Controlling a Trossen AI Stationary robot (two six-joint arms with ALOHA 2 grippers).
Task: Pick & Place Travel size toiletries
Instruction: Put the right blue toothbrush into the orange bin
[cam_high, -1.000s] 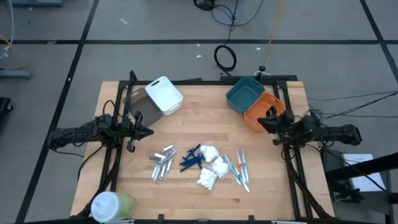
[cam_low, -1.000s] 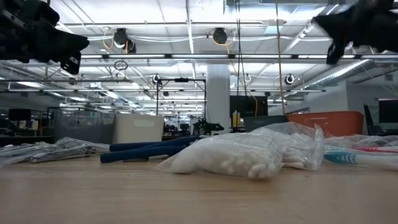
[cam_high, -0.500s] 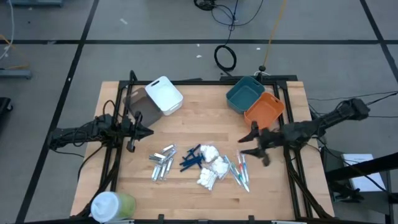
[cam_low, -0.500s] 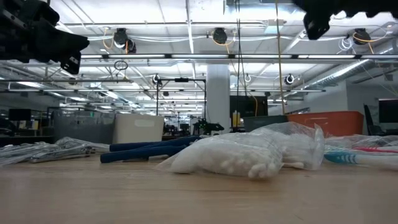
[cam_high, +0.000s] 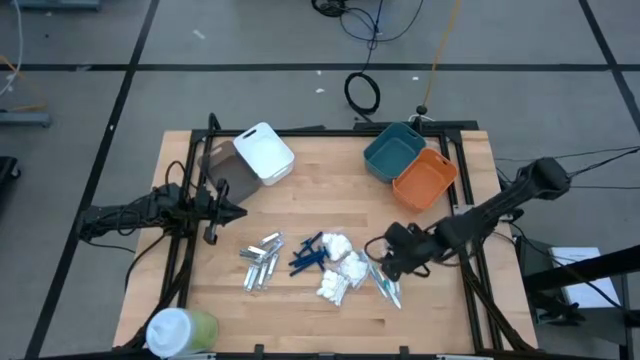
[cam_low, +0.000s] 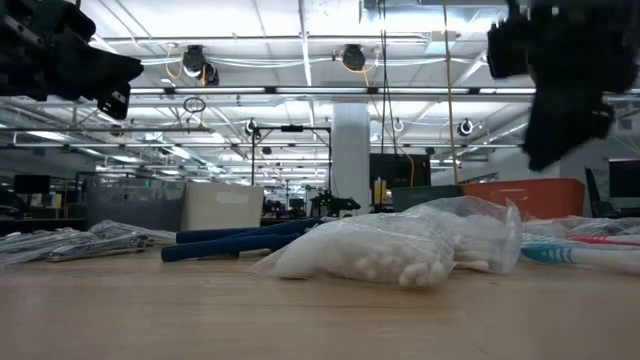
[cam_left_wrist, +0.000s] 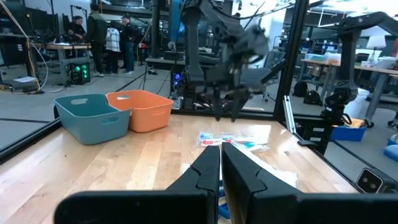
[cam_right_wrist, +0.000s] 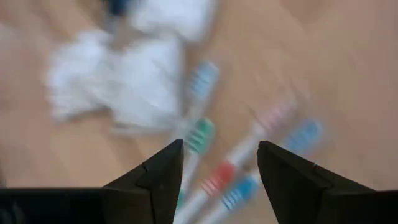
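Right wrist view is showing the right gripper (cam_right_wrist: 214, 168) hanging part open over the toothbrushes (cam_right_wrist: 214, 149), its two fingers (cam_right_wrist: 155, 171) spread to either side of them and holding nothing. High view is placing this gripper (cam_high: 385, 255) above the right end of the pile, with the toothbrushes (cam_high: 385, 272) lying fanned on the wood just beside the white packets (cam_high: 340, 268). Dark blue sticks (cam_high: 308, 255) are lying left of the packets, and the silver tubes (cam_high: 260, 262) are sitting farther left again. Bare table (cam_high: 330, 195) is stretching between the pile and the bins at the far edge: teal bin (cam_high: 393, 152) and orange bin (cam_high: 425, 178) touching each other on the right, white bin (cam_high: 264, 152) on the left. Nothing is standing between the pile and those bins. A green cup (cam_high: 180, 330) is sitting at the near left corner, well apart. The left gripper (cam_high: 232, 212) is waiting over the left side of the table, its fingers (cam_left_wrist: 208, 171) nearly together and empty
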